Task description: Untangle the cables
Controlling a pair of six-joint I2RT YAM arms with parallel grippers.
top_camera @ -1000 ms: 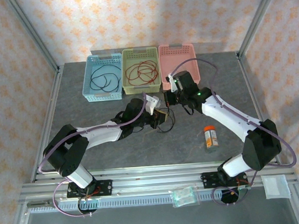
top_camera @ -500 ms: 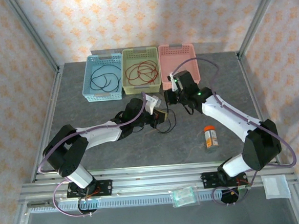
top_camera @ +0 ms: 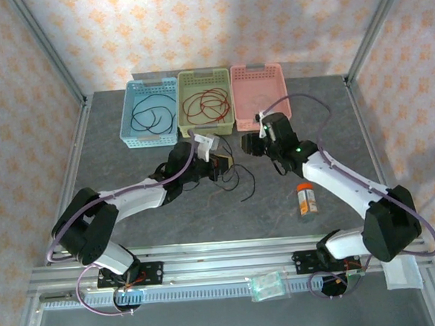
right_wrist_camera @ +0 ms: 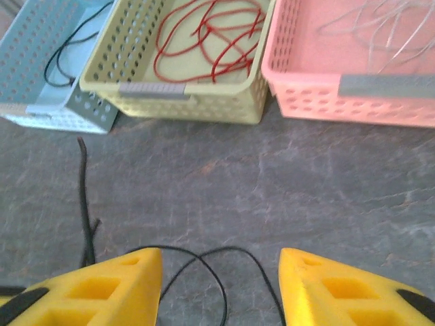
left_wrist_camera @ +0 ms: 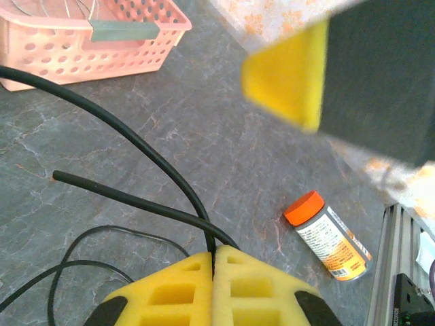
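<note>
A thin black cable [top_camera: 236, 178] trails in loose loops over the grey table between the two arms. My left gripper [top_camera: 217, 161] is shut on it; in the left wrist view the yellow fingertips [left_wrist_camera: 231, 261] pinch the black cable [left_wrist_camera: 170, 173] where two strands meet. My right gripper [right_wrist_camera: 221, 261] stands open well above the table, and a loop of the black cable [right_wrist_camera: 211, 261] lies on the table below the gap without touching its fingers. Red cables [right_wrist_camera: 211, 37] lie in the green basket [right_wrist_camera: 153, 92], another black cable [top_camera: 151, 114] in the blue basket [top_camera: 143, 140], and a pale cable [right_wrist_camera: 380, 24] in the pink basket [right_wrist_camera: 326, 95].
The three baskets stand in a row at the back of the table. An orange-capped bottle [top_camera: 306, 198] lies on the table to the right, beside the right arm. The right gripper [top_camera: 248, 144] hangs close to the left one. Metal frame posts stand at the back corners.
The right gripper has opened and let go of the black cable. The left gripper has moved back and to the left with the cable, drawing it out across the table.
</note>
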